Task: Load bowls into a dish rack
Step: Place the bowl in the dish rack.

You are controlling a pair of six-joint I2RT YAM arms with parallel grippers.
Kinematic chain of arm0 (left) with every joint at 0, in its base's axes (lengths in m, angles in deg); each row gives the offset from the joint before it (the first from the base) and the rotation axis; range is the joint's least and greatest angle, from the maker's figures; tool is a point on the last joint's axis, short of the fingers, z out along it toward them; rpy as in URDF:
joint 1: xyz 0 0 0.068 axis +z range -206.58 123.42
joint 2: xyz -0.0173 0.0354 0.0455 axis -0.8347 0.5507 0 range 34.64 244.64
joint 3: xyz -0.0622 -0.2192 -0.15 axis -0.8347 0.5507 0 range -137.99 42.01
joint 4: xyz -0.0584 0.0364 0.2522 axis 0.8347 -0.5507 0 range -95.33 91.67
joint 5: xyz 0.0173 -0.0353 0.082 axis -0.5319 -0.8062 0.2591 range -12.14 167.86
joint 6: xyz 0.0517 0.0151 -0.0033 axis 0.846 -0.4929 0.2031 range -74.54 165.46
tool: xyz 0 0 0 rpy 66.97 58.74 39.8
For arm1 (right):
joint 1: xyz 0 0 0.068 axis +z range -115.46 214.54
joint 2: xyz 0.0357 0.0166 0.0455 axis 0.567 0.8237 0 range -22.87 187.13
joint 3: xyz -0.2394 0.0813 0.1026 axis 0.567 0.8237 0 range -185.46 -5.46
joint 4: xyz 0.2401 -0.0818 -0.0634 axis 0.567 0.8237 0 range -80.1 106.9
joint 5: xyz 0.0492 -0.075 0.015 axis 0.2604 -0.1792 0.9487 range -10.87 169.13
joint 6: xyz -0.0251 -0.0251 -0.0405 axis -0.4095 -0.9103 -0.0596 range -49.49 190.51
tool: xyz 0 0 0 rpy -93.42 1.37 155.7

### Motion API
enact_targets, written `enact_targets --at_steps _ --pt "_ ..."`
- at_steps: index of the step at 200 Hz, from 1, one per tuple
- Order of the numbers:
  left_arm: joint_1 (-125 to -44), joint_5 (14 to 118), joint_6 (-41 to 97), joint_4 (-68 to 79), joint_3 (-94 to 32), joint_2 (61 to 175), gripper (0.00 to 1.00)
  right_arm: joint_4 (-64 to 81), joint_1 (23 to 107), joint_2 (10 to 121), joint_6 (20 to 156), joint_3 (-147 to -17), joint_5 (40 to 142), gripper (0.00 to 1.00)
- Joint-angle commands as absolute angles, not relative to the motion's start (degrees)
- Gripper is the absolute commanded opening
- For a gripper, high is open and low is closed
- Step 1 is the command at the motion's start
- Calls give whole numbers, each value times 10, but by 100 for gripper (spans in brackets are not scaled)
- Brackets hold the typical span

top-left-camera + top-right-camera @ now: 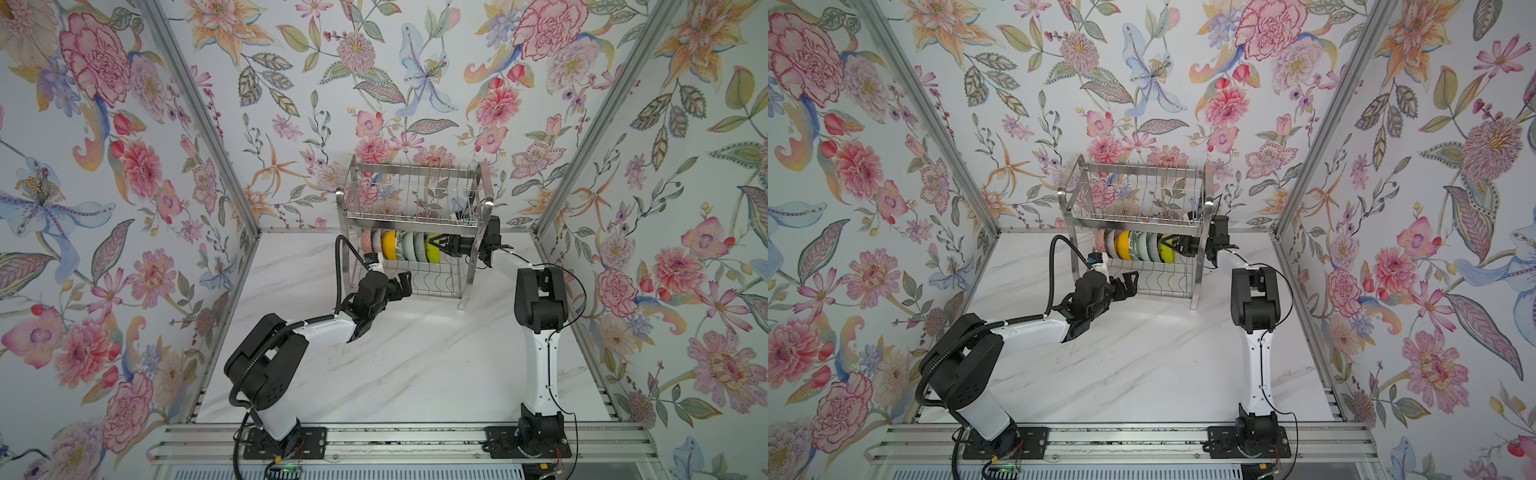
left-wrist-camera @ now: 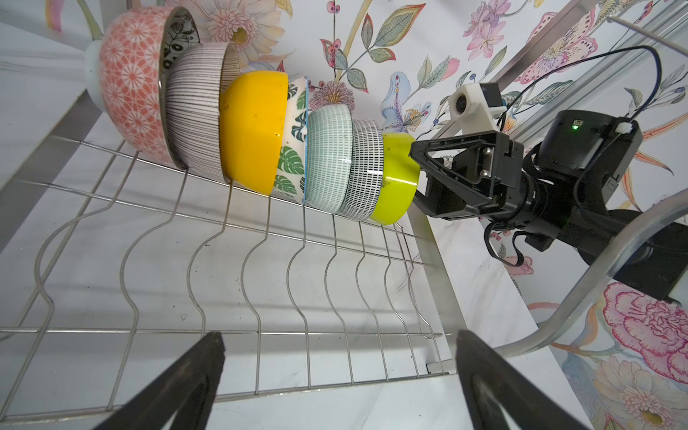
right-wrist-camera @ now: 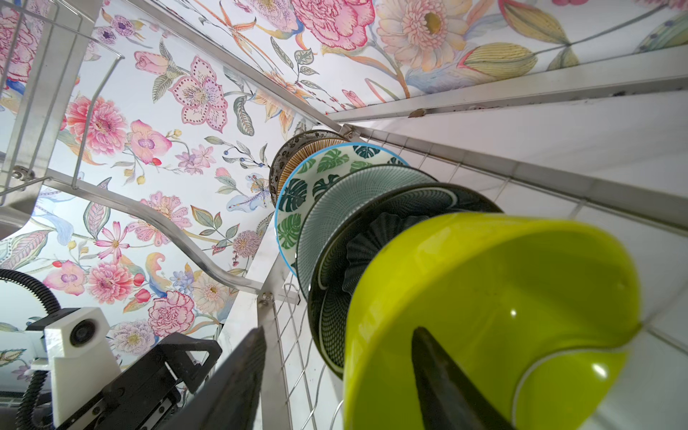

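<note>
i see a white table [image 1: 415,365] with grey marble veining, smooth and faintly glossy. it is closed in on three sides by walls of busy floral wallpaper [image 1: 104,166], pink and orange blooms on white. brushed aluminium posts [image 1: 199,124] run up the corners. a grooved aluminium rail [image 1: 415,436] along the near edge carries both arm bases.

the dish rack [image 1: 415,170] stands at the back of the table by the rear wall. it is shiny steel wire in two tiers, with flat curved side legs and wavy slot wires across the lower tier. the bowls [image 1: 399,246] stand on edge in a tight row along the back of that lower tier, each nested into the next. in the left wrist view i read them off:
- a pink bowl [image 2: 130,93] with white flower shapes
- a fine-lined bowl [image 2: 197,111]
- a glossy orange-yellow bowl [image 2: 253,130]
- a leaf-print bowl [image 2: 292,149]
- a pale mint bowl [image 2: 327,156] with a dashed texture
- a black-and-white dashed bowl [image 2: 363,167]
- a glossy lime green bowl [image 2: 396,178] at the end nearest the right arm

the right gripper [image 1: 441,246] reaches in through the rack's side. its fingers are parted astride the lime green bowl's rim, one in the hollow and one outside. a gap shows beside the outer finger, so it is not pinching. the left gripper [image 2: 340,372] is spread wide and empty, hovering at the front of the lower tier.
</note>
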State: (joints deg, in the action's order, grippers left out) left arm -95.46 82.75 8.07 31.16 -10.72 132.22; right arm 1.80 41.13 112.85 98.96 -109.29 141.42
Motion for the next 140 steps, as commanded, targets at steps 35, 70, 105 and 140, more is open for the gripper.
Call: enact_targets --at_steps 35,70,105,140 --pt "-946 837 82 302 -99 1316 99 -57 417 1121 1031 -1097 1424 76" --pt "-946 834 79 304 -104 1324 99 -18 418 1116 1013 -1110 1392 82" --pt "-946 833 79 304 -108 1326 99 47 419 1102 959 -1108 1330 88" --pt "-946 831 79 304 -107 1325 99 30 419 1093 944 -1084 1326 92"
